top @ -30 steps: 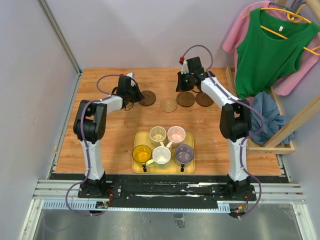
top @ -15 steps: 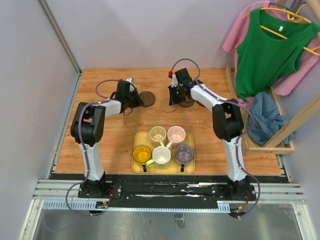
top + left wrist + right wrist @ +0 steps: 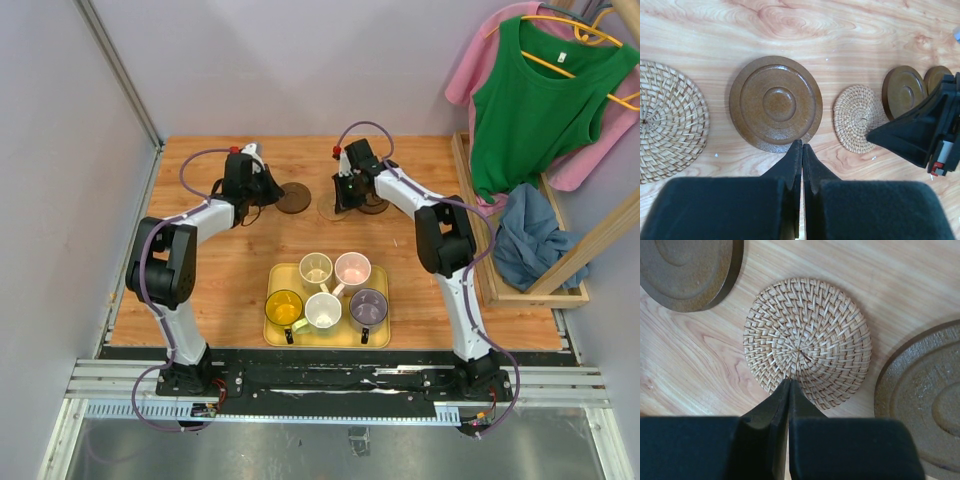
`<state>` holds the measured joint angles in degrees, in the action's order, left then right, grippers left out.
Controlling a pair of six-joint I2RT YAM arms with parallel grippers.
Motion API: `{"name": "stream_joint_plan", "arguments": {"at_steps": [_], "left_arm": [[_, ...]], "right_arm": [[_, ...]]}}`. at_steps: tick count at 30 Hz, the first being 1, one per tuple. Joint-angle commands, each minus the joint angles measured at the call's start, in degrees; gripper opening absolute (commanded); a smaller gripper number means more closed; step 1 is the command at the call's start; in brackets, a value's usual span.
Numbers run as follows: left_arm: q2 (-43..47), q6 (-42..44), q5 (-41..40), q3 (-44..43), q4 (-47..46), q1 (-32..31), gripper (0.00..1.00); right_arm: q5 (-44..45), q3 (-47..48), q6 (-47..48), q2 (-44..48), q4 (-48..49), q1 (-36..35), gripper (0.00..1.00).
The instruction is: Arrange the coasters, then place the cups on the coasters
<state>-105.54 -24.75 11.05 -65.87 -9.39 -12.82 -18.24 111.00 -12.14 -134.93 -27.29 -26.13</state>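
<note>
Top external view: we see the left gripper (image 3: pixel 270 190) out over the far part of the wooden table (image 3: pixel 220 270), just left of a dark brown coaster (image 3: pixel 294 197). The right gripper (image 3: pixel 343 200) is lowered between that disc and a second dark coaster (image 3: pixel 376 206). It hangs over a woven tan coaster (image 3: pixel 327 211), of which about half shows. From here we cannot tell how either pair of jaws stands.

Nearer the arm bases, a yellow tray (image 3: pixel 280 272) holds all five cups, none of them on a coaster. The cream-green mug (image 3: pixel 316 269) and pink mug (image 3: pixel 352 268) form the far row. The see-through yellow mug (image 3: pixel 284 308), cream-white mug (image 3: pixel 323 311) and grey-purple mug (image 3: pixel 368 306) form the near row.

Left wrist view: the left gripper (image 3: pixel 801 147) has its fingers pressed together with nothing between them. Its tips lie at the near edge of the dark brown coaster (image 3: pixel 776 102); we cannot tell whether they touch it. A large woven coaster (image 3: pixel 667 120) lies apart to that disc's left. To its right come the woven tan coaster (image 3: pixel 858 117), the second dark coaster (image 3: pixel 903 90) and a third dark coaster (image 3: pixel 936 77). The right gripper's black body covers part of them.

Right wrist view: the right gripper (image 3: pixel 789 385) is likewise closed and empty, with its tips at the near rim of the woven tan coaster (image 3: pixel 807 340). Contact is unclear to us. One dark brown disc (image 3: pixel 685 265) sits at the upper left and another dark disc (image 3: pixel 925 400) at the right edge, both just beside the woven one.
</note>
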Motion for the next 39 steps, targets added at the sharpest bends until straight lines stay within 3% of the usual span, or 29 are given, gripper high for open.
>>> {"name": "stream_joint_plan", "arguments": {"at_steps": [1, 14, 39], "left_arm": [[2.25, -0.36, -0.70, 0.81, -1.38, 0.26, 0.00], [1.06, -0.11, -1.12, 1.46, -0.98, 0.25, 0.00], [-0.68, 0.00, -0.94, -0.44, -0.46, 0.27, 0.01]], "right_arm": [[0.61, 2.53, 0.52, -3.73, -2.39, -0.15, 0.02], [5.14, 6.99, 0.84, -5.45, -3.36, 0.02, 0.03], [1.04, 8.50, 1.20, -5.58, -1.85, 0.64, 0.09]]}}
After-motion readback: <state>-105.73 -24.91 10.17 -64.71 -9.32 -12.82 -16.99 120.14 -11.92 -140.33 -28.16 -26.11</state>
